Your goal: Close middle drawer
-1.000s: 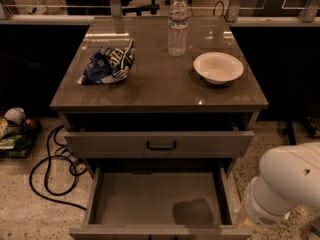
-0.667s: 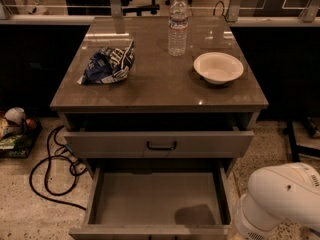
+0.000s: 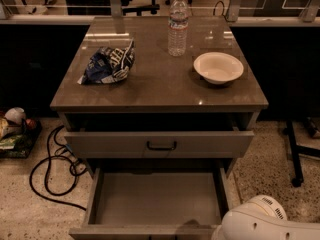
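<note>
The middle drawer point(image 3: 157, 199) is pulled far out, showing its plain grey inside. Its front panel point(image 3: 145, 232) lies along the bottom edge of the view, and its handle is out of view. Above it, the topmost drawer point(image 3: 159, 144), with a black bar handle point(image 3: 161, 145), stands slightly open. The lowest drawer is hidden under the middle one. My gripper is out of view. Only a white rounded part of my arm point(image 3: 267, 224) shows at the bottom right, beside the middle drawer's right front corner.
On the cabinet top point(image 3: 160, 91) lie a crumpled blue chip bag point(image 3: 109, 64), a water bottle point(image 3: 178, 25) and a white bowl point(image 3: 218, 67). Black cables point(image 3: 50, 159) loop on the floor to the left. A black stand leg point(image 3: 294, 154) is on the right.
The white arm part has moved down and a little left, toward the bottom edge of the view. Both drawers stay as they were.
</note>
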### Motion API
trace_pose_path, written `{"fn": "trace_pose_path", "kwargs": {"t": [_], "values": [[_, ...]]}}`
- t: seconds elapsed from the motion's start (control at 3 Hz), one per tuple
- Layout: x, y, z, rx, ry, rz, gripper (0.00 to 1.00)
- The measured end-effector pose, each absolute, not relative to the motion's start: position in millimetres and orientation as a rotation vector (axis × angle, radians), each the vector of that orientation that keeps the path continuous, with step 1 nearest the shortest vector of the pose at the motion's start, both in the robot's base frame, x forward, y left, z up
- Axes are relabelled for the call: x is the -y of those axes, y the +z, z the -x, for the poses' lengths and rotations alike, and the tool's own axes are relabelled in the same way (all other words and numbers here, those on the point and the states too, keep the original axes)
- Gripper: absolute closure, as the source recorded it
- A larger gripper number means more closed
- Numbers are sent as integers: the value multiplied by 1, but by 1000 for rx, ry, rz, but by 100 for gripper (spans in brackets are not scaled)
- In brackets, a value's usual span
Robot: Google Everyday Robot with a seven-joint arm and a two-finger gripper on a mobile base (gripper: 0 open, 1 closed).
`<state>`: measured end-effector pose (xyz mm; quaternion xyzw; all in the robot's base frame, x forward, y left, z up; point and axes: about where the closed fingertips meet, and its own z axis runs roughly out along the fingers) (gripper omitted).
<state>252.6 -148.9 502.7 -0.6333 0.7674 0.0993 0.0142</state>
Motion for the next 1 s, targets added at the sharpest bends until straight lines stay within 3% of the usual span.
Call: {"fn": "trace_pose_path", "kwargs": {"t": [1.0], "values": [[122,454,-260,-2381,410,1965,100]]}}
